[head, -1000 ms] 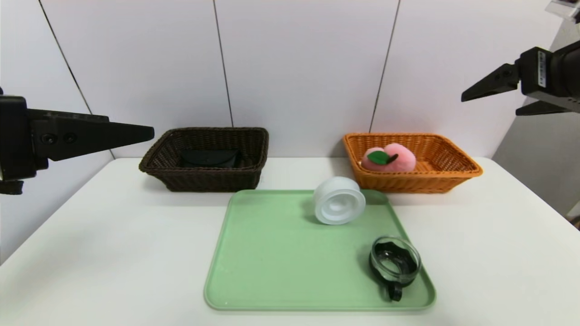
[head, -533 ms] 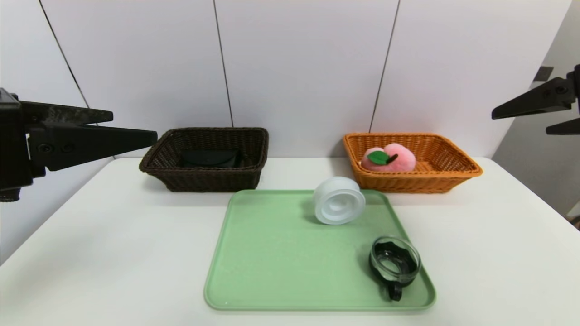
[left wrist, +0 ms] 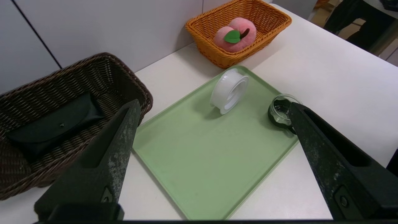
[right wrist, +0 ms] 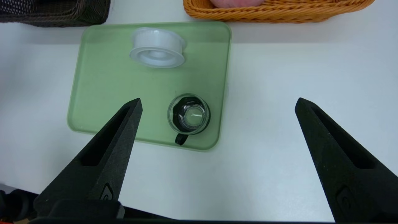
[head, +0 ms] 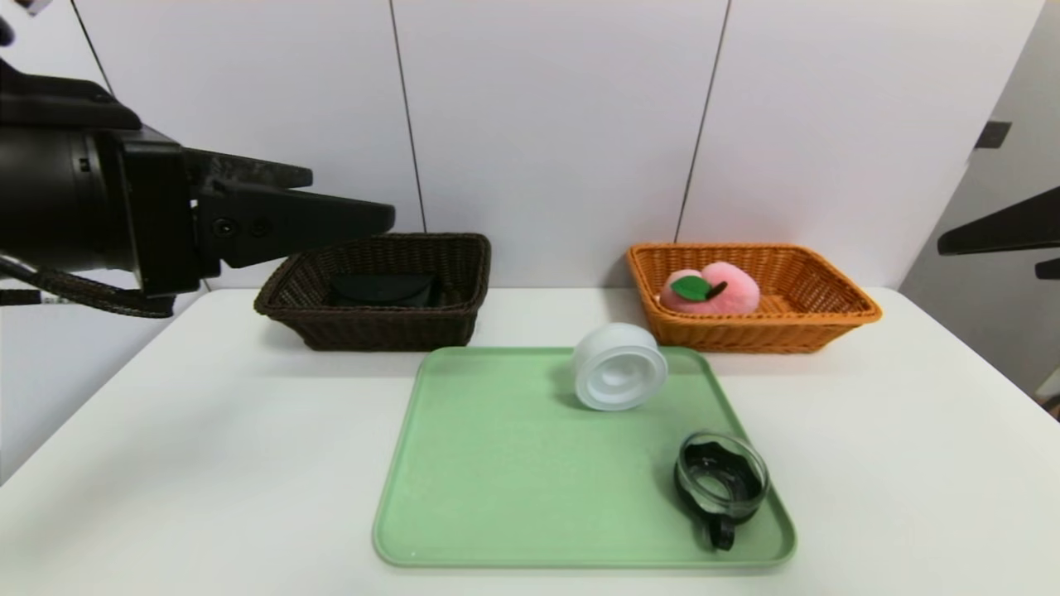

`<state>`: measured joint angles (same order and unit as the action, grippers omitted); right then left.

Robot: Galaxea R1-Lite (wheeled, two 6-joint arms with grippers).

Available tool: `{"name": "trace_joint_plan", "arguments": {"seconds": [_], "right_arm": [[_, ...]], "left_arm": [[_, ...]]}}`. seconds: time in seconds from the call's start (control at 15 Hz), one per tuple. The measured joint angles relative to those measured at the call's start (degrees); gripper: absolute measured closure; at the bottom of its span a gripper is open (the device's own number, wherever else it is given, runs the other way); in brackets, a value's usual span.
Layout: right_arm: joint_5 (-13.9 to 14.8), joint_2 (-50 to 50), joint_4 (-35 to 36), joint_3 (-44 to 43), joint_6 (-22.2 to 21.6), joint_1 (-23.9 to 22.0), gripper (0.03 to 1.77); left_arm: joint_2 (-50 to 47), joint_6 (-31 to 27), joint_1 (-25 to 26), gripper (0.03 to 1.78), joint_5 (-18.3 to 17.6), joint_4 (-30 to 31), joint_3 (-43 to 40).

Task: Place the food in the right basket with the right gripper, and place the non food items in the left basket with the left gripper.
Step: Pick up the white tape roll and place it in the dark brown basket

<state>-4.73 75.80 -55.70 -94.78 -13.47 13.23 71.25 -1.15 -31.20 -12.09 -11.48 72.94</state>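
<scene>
The pink plush peach (head: pixel 710 288) lies inside the orange right basket (head: pixel 828 319). A black pouch (head: pixel 383 290) lies in the dark brown left basket (head: pixel 373 331). On the green tray (head: pixel 513 463) a white round container (head: pixel 619 367) stands on its edge at the far side. A clear glass cup (head: pixel 722 480) with a black handle sits at the tray's near right corner. My left gripper (head: pixel 353 199) hangs open and empty, high above the table by the left basket. My right gripper (head: pixel 990 258) is open and empty at the far right edge, off to the side of the right basket.
The white table (head: pixel 207 463) ends at a wall behind the baskets. In the left wrist view the tray (left wrist: pixel 211 155) lies below the open left gripper (left wrist: pixel 214 102). The right wrist view shows bare table (right wrist: pixel 279 155) under the right gripper (right wrist: pixel 218 100).
My left gripper has risen and moved right, farther into view near the left basket. My right gripper has pulled back toward the right edge. The objects have not moved.
</scene>
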Motion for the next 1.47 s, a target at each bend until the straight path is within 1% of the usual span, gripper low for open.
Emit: {"name": "trace_joint_plan", "arguments": {"seconds": [0.2,0.4,0.6,0.8,1.07,1.27,1.47], "right_arm": [[0.0,-1.0,-1.8,-0.1,0.1,1.2,0.11],[-0.1,-1.4,-2.9,0.0,0.0,2.3,0.11],[-0.1,-2.0,-2.7,-0.3,0.0,4.1,0.11],[-1.0,-3.4,-2.6,-0.8,0.0,5.1,0.11],[-1.2,-5.1,-1.6,-1.0,0.0,5.3,0.11],[-1.3,-5.7,-1.7,-0.8,-0.4,5.3,0.11],[-1.2,-6.1,-1.9,-0.5,-0.5,5.3,0.11]], "left_arm": [[2.5,0.0,-2.2,0.12,0.0,1.3,0.3],[5.3,0.0,-3.3,0.12,0.1,3.0,0.4],[9.0,0.1,-4.2,0.12,0.3,6.1,0.4],[12.7,0.1,-5.3,0.12,0.2,8.8,0.4],[18.1,0.0,-8.7,0.12,0.3,13.5,0.4],[21.0,0.0,-10.6,0.12,0.1,14.3,1.3],[23.0,-0.5,-10.9,0.12,-0.1,14.4,2.0]]}}
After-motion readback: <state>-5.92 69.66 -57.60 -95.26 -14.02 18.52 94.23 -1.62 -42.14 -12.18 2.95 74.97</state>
